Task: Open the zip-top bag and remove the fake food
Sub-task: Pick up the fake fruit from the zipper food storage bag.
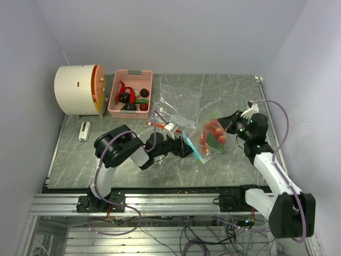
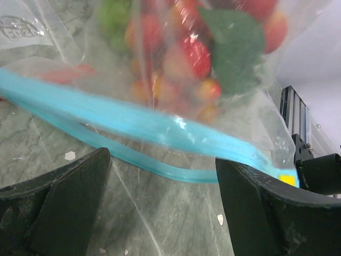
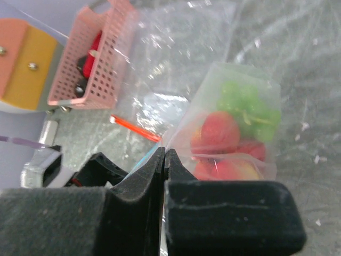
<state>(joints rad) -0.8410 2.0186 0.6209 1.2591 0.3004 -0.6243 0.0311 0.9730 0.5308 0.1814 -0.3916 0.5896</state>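
Right pincer (image 3: 164, 154) — jaws pressed closed on an edge of the zip-top bag (image 3: 234, 133), which it holds between the two arms over the grey table (image 1: 80, 160). Left pincer (image 2: 162, 162) stands wide open, gripping nothing; the bag's blue zip strip (image 2: 133, 125) crosses just ahead of its fingers. Fake food (image 2: 197, 53) — red, green and orange pieces — sits inside the bag. Pink basket (image 1: 130, 93), far left on the table, holds further toy pieces.

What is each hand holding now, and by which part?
The right hand pinches the zip-top bag by its plastic edge, away from the blue zip. The left hand is open, holding nothing.
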